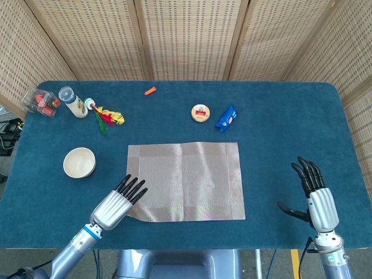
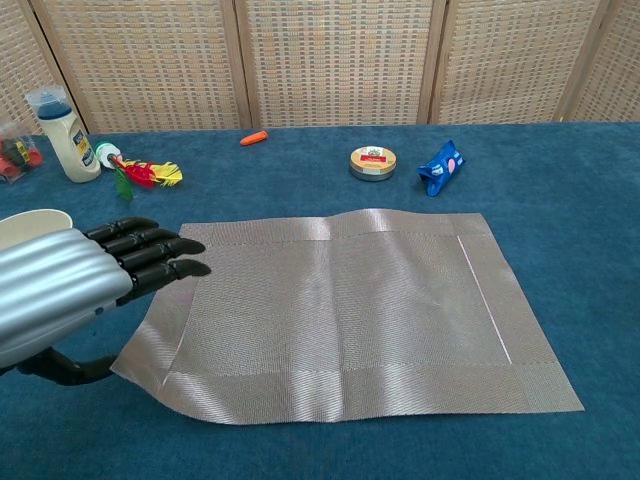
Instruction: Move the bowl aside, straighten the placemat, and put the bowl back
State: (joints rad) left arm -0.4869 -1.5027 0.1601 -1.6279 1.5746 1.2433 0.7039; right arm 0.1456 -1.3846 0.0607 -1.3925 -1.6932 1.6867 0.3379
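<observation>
Wicker screens back a blue desk point(image 1: 279, 116). From the head view: one placemat point(image 1: 185, 180) at centre, one bowl point(image 1: 79, 161) well to its left, one bottle point(image 1: 72, 102), one round tin point(image 1: 200, 113), one blue packet point(image 1: 226, 117); labels unreadable. Left hand point(image 1: 114, 205), fingers spread and empty, sits at the mat's near-left corner; right hand point(image 1: 317, 197) open, well apart.

From the chest view, the left hand point(image 2: 60, 290) hides most of the bowl point(image 2: 30, 222).

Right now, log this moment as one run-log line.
bowl: set aside, left of mat | placemat: near-left corner curled up, roughly squared | left hand: open at mat's near-left corner | right hand: open, idle | next: return bowl
</observation>
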